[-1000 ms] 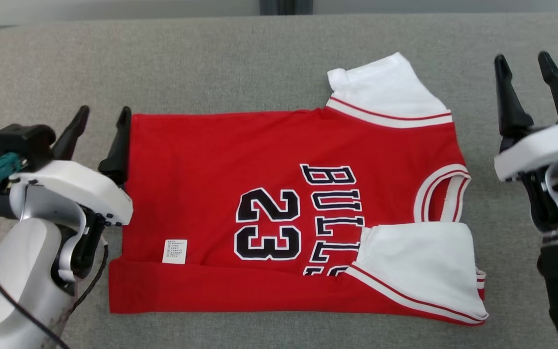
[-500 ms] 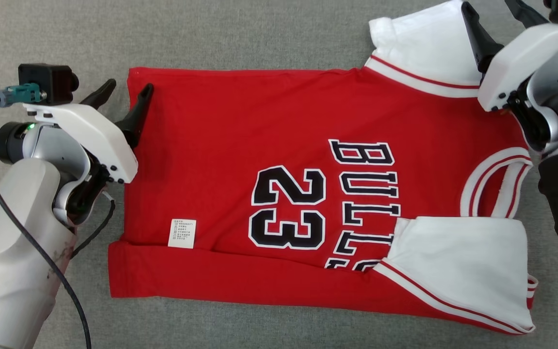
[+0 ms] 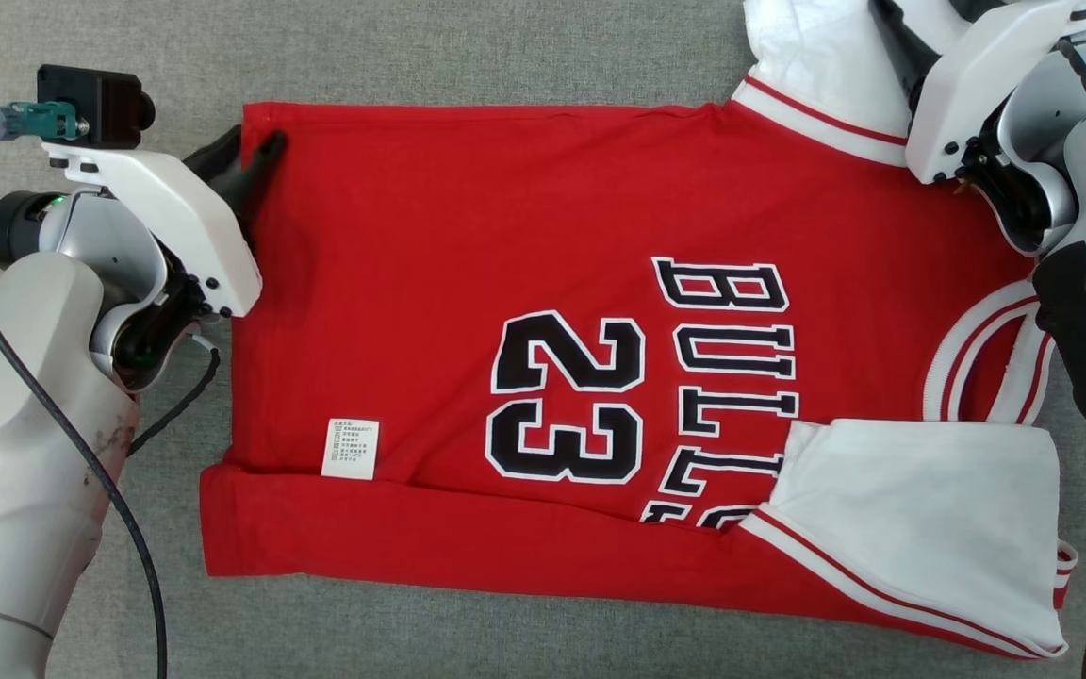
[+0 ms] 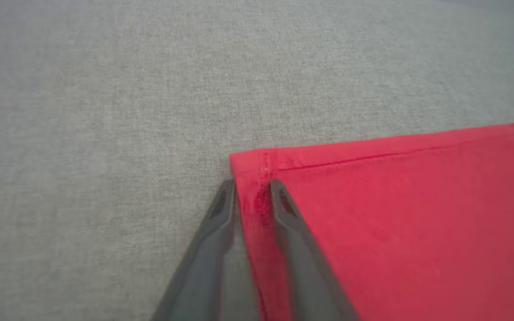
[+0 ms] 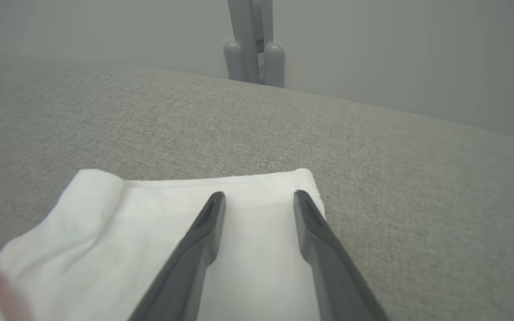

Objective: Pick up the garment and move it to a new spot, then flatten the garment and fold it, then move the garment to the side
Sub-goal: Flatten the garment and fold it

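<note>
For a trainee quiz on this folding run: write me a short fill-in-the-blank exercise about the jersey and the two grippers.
1. The number printed on the jersey is ____.
2. The cloth between the fingers of the left gripper is ____ in colour.
3. The sleeve under the right gripper is ____ in colour.
4. The fabric surface on which the jersey lies is ____ in colour.

Missing words: 23; red; white; grey.

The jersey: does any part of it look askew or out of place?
Yes. On the jersey, the near white sleeve is folded in over the lettering while the far sleeve sticks out, so the sides do not match. A care label shows on the red front.
</note>
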Controlling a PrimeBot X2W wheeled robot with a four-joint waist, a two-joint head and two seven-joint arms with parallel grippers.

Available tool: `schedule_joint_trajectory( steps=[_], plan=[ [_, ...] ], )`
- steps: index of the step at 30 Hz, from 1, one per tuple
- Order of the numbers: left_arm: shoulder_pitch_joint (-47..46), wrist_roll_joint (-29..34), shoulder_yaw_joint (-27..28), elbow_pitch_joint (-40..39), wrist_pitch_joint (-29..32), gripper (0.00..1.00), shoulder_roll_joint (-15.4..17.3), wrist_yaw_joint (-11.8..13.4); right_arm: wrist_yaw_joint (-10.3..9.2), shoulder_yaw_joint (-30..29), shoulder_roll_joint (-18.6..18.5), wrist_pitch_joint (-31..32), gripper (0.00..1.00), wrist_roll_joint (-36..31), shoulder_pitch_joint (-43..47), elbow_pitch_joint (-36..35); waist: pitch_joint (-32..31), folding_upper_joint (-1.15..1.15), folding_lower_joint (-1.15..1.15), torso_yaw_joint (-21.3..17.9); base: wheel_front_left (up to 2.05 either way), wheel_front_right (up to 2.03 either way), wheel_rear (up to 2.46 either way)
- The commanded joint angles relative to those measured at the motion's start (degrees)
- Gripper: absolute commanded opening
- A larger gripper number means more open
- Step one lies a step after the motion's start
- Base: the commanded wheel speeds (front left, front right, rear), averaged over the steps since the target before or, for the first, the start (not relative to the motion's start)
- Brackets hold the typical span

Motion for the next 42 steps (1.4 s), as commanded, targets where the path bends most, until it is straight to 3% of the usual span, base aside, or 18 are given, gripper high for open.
schedule_joint_trajectory(
  steps=[1,12,24,25,26,27,28,34,42],
  plan=[
    [1.3,0.0,-1.5,1.6,1.0,0.0,-0.8,-0.4,-0.02,0.4,-0.3,-0.5,0.0,1.0,-0.9,1.0,-0.1,0.0,0.0,0.0,0.0,0.0,0.0],
    [0.1,-0.1,-1.8,4.3,-3.7,0.0,-0.6,-0.7,-0.02,2.4,-1.5,-8.5,0.0,5.0,-1.8,2.8,-2.5,0.0,0.0,-0.2,0.0,0.0,0.0],
    [1.7,-0.6,-1.5,6.0,-6.1,0.0,0.0,-0.6,-0.02,-0.5,-3.1,-20.0,0.0,8.3,4.6,-7.4,-6.3,0.0,0.0,-2.1,0.0,0.0,0.0],
    [1.9,-0.7,-1.5,6.0,-6.2,0.0,0.2,-0.5,-0.02,-1.1,-3.5,-20.7,0.18,8.1,5.8,-8.9,-6.6,0.0,0.0,-2.4,0.0,0.0,0.0],
    [2.1,-0.8,-1.4,6.0,-6.3,0.0,0.4,-0.4,-0.02,-1.8,-3.7,-21.2,0.44,7.9,7.3,-10.5,-7.0,0.0,0.0,-2.6,0.0,0.0,0.0],
    [2.4,-0.8,-1.4,6.0,-6.5,0.0,0.5,-0.1,-0.02,-2.6,-3.7,-21.7,0.92,7.7,8.8,-12.2,-7.4,0.0,0.0,-2.9,0.0,0.0,0.0],
    [2.8,-0.9,-1.3,6.0,-6.6,0.0,0.7,0.0,-0.02,-3.4,-3.8,-22.0,1.0,7.3,10.5,-14.2,-7.7,0.0,0.0,-3.1,0.0,0.0,0.0],
    [4.3,-1.4,-1.2,5.5,-6.4,0.0,1.5,0.7,-0.02,-10.5,-2.7,-22.2,1.0,3.5,23.1,-26.0,-9.6,0.0,0.0,-4.5,0.0,0.0,0.0],
    [6.6,-1.9,-1.1,5.2,-6.4,0.0,2.4,1.7,-0.02,-21.0,4.4,-17.5,1.0,-3.7,42.2,-45.4,-11.7,0.0,0.0,-6.3,0.0,0.0,0.0]
  ],
)
